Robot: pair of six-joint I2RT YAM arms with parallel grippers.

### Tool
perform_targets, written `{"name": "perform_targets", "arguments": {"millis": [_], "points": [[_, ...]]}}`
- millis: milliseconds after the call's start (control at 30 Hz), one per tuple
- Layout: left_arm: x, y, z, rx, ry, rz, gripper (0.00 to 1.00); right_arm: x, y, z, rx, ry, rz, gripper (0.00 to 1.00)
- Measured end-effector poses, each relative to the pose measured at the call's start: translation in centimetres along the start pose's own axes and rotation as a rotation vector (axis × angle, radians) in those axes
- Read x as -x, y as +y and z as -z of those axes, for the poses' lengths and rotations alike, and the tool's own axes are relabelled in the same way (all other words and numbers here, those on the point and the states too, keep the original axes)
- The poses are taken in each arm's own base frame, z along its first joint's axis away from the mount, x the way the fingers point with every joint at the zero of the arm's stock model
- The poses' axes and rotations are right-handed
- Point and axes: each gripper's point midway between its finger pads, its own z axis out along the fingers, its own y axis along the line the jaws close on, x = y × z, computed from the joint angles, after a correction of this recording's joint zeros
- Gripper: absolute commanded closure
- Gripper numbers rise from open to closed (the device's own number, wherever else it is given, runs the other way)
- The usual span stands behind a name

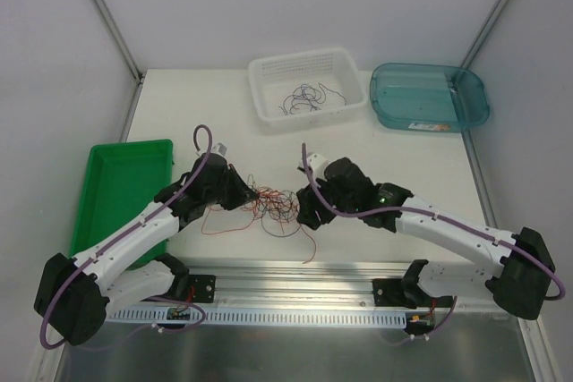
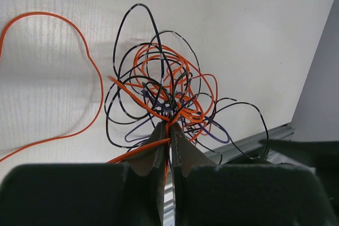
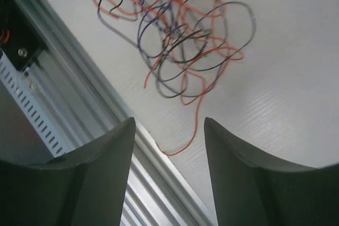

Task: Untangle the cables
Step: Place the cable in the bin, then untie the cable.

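Clamped jaws on left gripper point(image 2: 170, 130), pinching an orange strand of the cables point(image 2: 164, 86) at the near side of the tangle. Spread jaws on right gripper point(image 3: 169, 125), nothing between them, no contact with any wire, tips just short of the knot. Cables bunched in one loose knot of orange, black and a little purple, held up over the white table point(image 1: 403, 163) toward its front edge, between the two grippers. Left gripper at the knot's left side, right gripper just beside its right side. Long orange loop trailing off left of the knot in left wrist view, flat on the surface. One thin orange tail running out toward the metal rail point(image 3: 79, 93) in right wrist view, ending close to it. Farther back: white basket point(image 1: 304, 55) with a few dark strands point(image 1: 304, 98) inside, blue tub point(image 1: 474, 100) just right of it, well apart from the knot. Green tray point(image 1: 121, 181) at far left, beside the left arm.
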Motion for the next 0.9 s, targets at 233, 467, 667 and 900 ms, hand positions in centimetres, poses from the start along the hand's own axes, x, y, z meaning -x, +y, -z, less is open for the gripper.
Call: {"name": "perform_targets", "arguments": {"millis": [233, 467, 667, 900], "points": [[0.1, -0.9, 0.0, -0.010, -0.013, 0.079, 1.00, -3.3, 4.8, -2.8, 0.123, 0.038, 0.040, 0.43], [1.5, -0.6, 0.0, 0.015, -0.092, 0.111, 0.99, -3.1, 5.4, -7.8, 0.126, 0.039, -0.025, 0.44], [1.6, 2.1, -0.7, 0.093, -0.144, 0.104, 0.93, -5.3, 4.0, -11.2, 0.043, 0.133, -0.078, 0.44], [0.6, 5.3, -1.5, 0.187, -0.144, 0.094, 0.80, -4.5, 2.5, -11.7, -0.071, 0.133, -0.106, 0.45]]}}
